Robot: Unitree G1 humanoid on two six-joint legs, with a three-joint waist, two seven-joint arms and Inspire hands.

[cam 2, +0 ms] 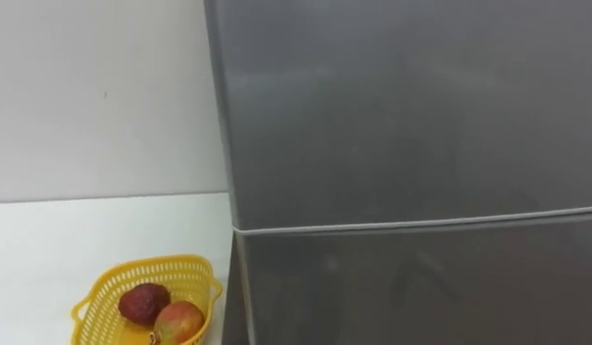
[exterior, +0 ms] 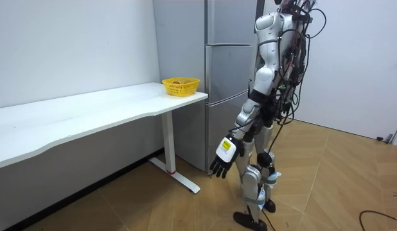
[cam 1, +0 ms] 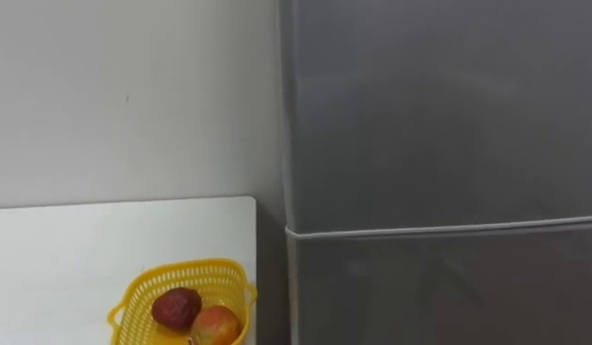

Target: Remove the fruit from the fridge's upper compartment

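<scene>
1. Directly ahead of the robot's head camera, the grey fridge (cam 1: 440,192) stands with both doors closed. The upper door (cam 1: 440,105) sits flush above the lower door (cam 1: 440,287), and a thin pale seam separates the two. The shut upper door hides the compartment, so its contents cannot be told.
2. The fridge's left side stands just beside the end of a white table (cam 1: 85,259), which runs along a pale wall (cam 1: 133,96).
3. A yellow perforated basket (cam 1: 191,268) rests on the table near the end closest to the fridge. It holds a dark red fruit (cam 1: 176,308) and a red-and-yellow fruit (cam 1: 216,325), which touch each other.
4. In the room view, the robot stands upright on a wooden floor (exterior: 327,186), close in front of the fridge.
5. The left hand (exterior: 224,156) hangs low at the robot's side. Its fingers are relaxed, pointing down and holding nothing.
</scene>
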